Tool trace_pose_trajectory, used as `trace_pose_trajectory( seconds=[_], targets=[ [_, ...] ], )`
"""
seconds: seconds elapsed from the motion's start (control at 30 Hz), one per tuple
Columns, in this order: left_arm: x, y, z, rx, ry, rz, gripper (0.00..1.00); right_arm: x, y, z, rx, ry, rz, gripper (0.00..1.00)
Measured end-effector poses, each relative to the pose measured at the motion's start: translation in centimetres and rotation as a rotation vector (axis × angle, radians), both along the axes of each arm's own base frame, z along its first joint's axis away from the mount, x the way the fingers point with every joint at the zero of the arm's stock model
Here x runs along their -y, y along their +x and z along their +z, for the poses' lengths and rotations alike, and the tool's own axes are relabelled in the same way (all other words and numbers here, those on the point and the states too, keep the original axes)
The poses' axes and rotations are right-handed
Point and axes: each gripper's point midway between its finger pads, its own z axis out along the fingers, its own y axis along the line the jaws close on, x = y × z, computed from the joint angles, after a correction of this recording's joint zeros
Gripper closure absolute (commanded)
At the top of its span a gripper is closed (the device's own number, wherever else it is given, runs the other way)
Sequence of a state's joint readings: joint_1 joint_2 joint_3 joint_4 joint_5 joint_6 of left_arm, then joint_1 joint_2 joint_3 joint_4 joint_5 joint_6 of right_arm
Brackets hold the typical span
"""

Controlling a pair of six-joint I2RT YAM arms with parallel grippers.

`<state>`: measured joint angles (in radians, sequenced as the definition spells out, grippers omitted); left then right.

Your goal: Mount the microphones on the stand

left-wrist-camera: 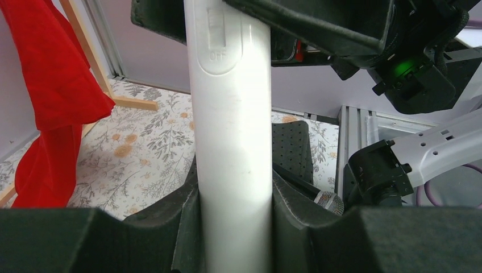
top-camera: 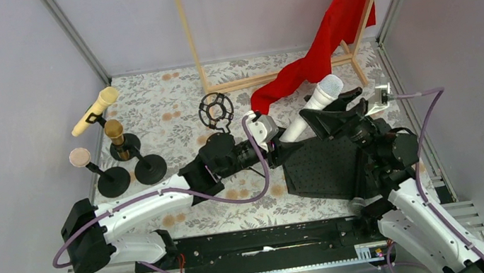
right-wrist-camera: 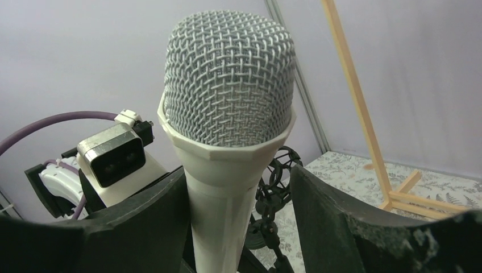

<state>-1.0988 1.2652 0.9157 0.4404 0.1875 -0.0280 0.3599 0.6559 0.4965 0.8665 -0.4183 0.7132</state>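
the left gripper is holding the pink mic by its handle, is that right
Not pink: the left gripper is holding the white microphone by its handle, as the left wrist view shows. The pink microphone sits on a stand at the far left in the top external view.

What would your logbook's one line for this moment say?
held: white microphone; left gripper: shut on its handle; right gripper: open around its neck; on stands: yellow microphone, gold microphone, pink microphone; ring mount: empty

The white microphone [top-camera: 317, 103] slants above the bench [top-camera: 163, 105], left gripper [top-camera: 281, 142] at its tail, right gripper [top-camera: 337, 113] below its head; yellow microphone [top-camera: 94, 112], gold microphone [top-camera: 114, 133] and pink microphone [top-camera: 80, 157] sit on stands [top-camera: 114, 182] at the left.
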Motion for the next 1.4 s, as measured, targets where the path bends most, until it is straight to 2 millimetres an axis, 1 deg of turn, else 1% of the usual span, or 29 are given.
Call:
trace_pose_trajectory(
  seconds=[0.13,0.2,0.3,0.37,0.4,0.5,0.57,0.63,0.67,0.73,0.77,0.8,0.83,0.87,0.93,1.0,1.2,1.33,1.4],
  targets=[
    [-0.1,0.1,-0.5,-0.013,0.005,0.011,1.00,-0.6,0.0,-0.7,-0.007,-0.030,0.030,0.40],
    [-0.1,0.2,-0.8,-0.018,0.010,0.016,1.00,-0.8,-0.1,-0.8,-0.004,-0.038,0.041,0.41],
    [-0.2,0.2,-1.1,-0.024,0.013,0.018,1.00,-0.9,-0.2,-1.0,-0.003,-0.048,0.046,0.35],
    [-0.2,0.2,-1.1,-0.024,0.012,0.018,1.00,-0.9,-0.2,-1.0,-0.001,-0.050,0.043,0.34],
    [-0.2,0.2,-1.0,-0.023,0.009,0.018,1.00,-0.8,-0.2,-1.0,0.000,-0.051,0.042,0.37],
    [-0.2,0.2,-1.0,-0.020,0.001,0.020,1.00,-0.7,-0.3,-0.8,0.004,-0.049,0.038,0.51],
    [-0.3,0.4,-1.2,-0.023,0.002,0.028,1.00,-0.6,-0.4,-0.7,0.008,-0.046,0.036,0.58],
    [-0.3,0.4,-1.3,-0.021,0.004,0.030,1.00,-0.7,-0.5,-0.7,-0.003,-0.040,0.044,0.69],
    [-0.3,0.4,-1.4,-0.020,0.005,0.031,0.97,-0.8,-0.6,-0.7,-0.009,-0.035,0.052,0.76],
    [-0.3,0.5,-1.5,-0.016,0.008,0.034,0.80,-0.8,-0.7,-0.7,-0.017,-0.030,0.060,0.89],
    [-0.4,0.5,-1.6,-0.016,0.009,0.037,0.70,-0.9,-0.7,-0.8,-0.022,-0.029,0.061,0.94],
    [-0.4,0.5,-1.6,-0.016,0.006,0.039,0.59,-0.9,-0.7,-0.8,-0.025,-0.027,0.063,0.97],
    [-0.4,0.5,-1.7,-0.017,0.008,0.043,0.50,-0.9,-0.7,-0.8,-0.029,-0.025,0.066,0.98],
    [-0.5,0.5,-1.8,-0.017,0.006,0.043,0.43,-0.9,-0.7,-0.9,-0.032,-0.026,0.066,0.98],
    [-0.8,0.5,-1.8,-0.022,0.003,0.051,0.34,-0.7,-0.5,-0.9,-0.031,-0.025,0.050,0.99],
    [-1.4,0.3,-2.0,-0.028,-0.002,0.057,0.29,-0.5,-0.4,-0.7,-0.021,-0.022,0.033,0.99],
    [-4.2,-0.7,-3.7,-0.056,-0.022,0.081,0.28,-0.1,-0.8,-0.3,0.021,-0.031,0.008,1.00],
    [-7.0,-1.7,-5.7,-0.109,-0.046,0.113,0.28,0.0,-0.5,-0.5,0.023,-0.046,-0.012,1.00],
    [-8.4,-2.0,-7.0,-0.150,-0.068,0.138,0.26,0.0,-0.3,-0.8,0.022,-0.056,-0.022,0.99]
  ],
)
